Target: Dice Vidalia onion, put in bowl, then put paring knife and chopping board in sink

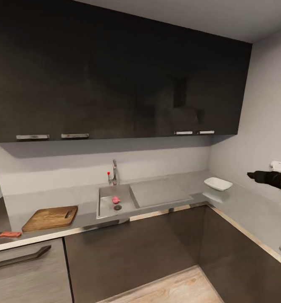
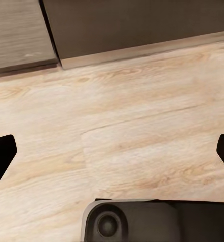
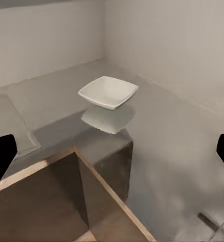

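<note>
The Vidalia onion [image 1: 115, 200], small and pinkish, lies in the grey sink [image 1: 107, 207] beside the round drain. Left of the sink, the brown chopping board [image 1: 50, 217] rests flat on the countertop [image 1: 48, 196]. The paring knife [image 1: 6, 234] with its orange-red handle lies near the front edge, left of the board. The white square bowl [image 1: 217, 183] [image 3: 108, 92] stands in the counter's back right corner. My right gripper [image 1: 251, 175] [image 3: 112, 156] hovers open over the right counter run, pointing toward the bowl. Over the wood floor, my left gripper [image 2: 112, 151] hangs open, holding nothing.
A chrome tap [image 1: 114, 172] with a red dot stands behind the sink, and a flat drainboard [image 1: 159, 192] lies to its right. Black upper cabinets [image 1: 115, 75] hang above the L-shaped counter. Dark lower units [image 1: 136, 248] front a light wood floor [image 2: 142, 116].
</note>
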You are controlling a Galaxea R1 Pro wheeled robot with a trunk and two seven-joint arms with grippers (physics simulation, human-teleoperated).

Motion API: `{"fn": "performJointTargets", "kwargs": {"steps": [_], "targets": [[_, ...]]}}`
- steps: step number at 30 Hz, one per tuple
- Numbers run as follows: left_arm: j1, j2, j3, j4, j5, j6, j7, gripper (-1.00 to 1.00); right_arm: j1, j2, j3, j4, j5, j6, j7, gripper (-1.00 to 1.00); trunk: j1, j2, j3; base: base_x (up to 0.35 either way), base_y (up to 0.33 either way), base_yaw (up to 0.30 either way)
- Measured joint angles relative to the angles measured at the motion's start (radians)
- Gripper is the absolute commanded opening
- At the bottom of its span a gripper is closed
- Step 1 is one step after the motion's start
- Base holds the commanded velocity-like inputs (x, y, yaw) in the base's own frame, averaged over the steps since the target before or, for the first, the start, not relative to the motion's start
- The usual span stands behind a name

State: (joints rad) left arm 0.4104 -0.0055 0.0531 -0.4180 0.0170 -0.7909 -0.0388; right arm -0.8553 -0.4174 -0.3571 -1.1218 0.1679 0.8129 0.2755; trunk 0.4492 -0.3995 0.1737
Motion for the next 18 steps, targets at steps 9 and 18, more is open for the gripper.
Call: {"fn": "performJointTargets", "kwargs": {"steps": [9, 18], "targets": [[0.000, 0.000, 0.000, 0.001, 0.000, 0.000, 0.000, 1.00, -0.054, -0.021, 0.057, 0.120, -0.016, 0.006, 0.196, 1.00, 0.000, 0.000, 0.000, 0.190, -0.114, 0.000], [0.000, 0.000, 0.000, 0.003, 0.000, 0.000, 0.000, 1.00, -0.137, -0.012, 0.132, 0.150, -0.016, 0.074, 0.208, 1.00, 0.000, 0.000, 0.000, 0.177, -0.099, 0.000]]}}
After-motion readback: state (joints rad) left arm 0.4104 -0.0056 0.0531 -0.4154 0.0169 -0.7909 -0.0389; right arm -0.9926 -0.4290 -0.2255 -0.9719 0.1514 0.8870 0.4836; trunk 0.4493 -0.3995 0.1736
